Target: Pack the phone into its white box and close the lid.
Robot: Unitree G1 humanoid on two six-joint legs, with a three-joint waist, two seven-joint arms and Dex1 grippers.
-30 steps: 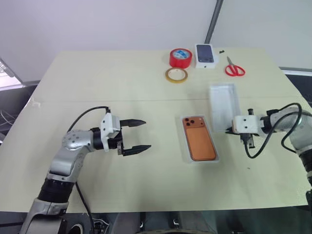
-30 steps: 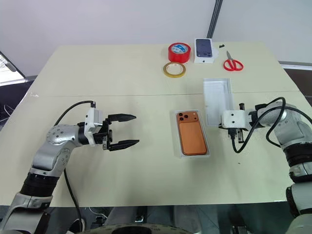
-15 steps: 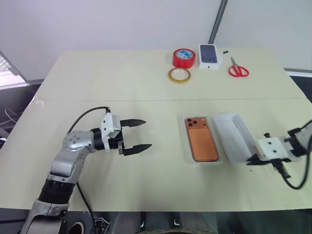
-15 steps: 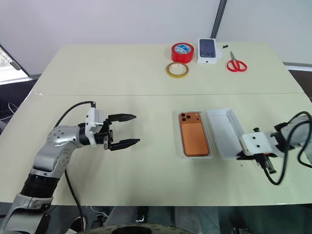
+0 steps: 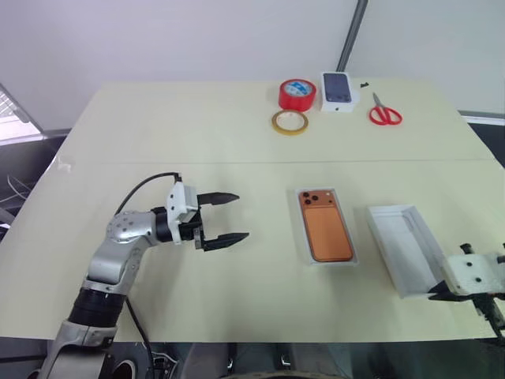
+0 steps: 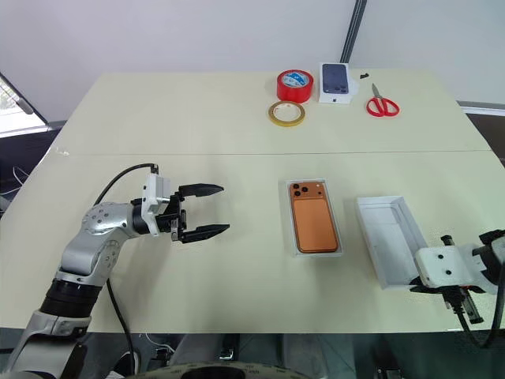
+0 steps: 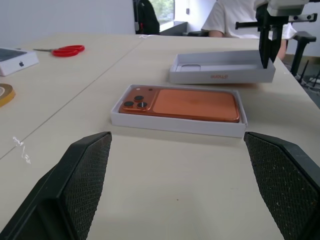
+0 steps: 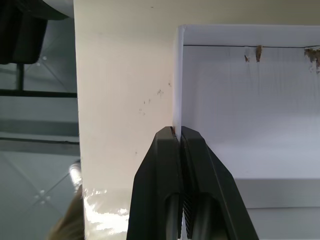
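Observation:
The orange phone (image 5: 327, 234) lies back up inside the shallow white box (image 7: 175, 125) at mid-table. To its right the white lid (image 5: 398, 246) sits hollow side up, slightly askew, near the table's front right corner. My right gripper (image 8: 176, 131) is shut on the lid's thin side wall at its near corner, pointing steeply down. Left of the phone, my left gripper (image 5: 230, 225) hovers open and level with nothing between its fingers, aimed at the box.
At the back of the table stand a red tape roll (image 5: 297, 93), a tan tape ring (image 5: 289, 121), a small white box printed with a dark phone (image 5: 337, 88) and red scissors (image 5: 385, 114). A seated person's white shirt (image 7: 235, 20) shows beyond the table.
My right gripper has drawn the lid back from beside the phone's far end to the table's near right. The left arm has stayed put.

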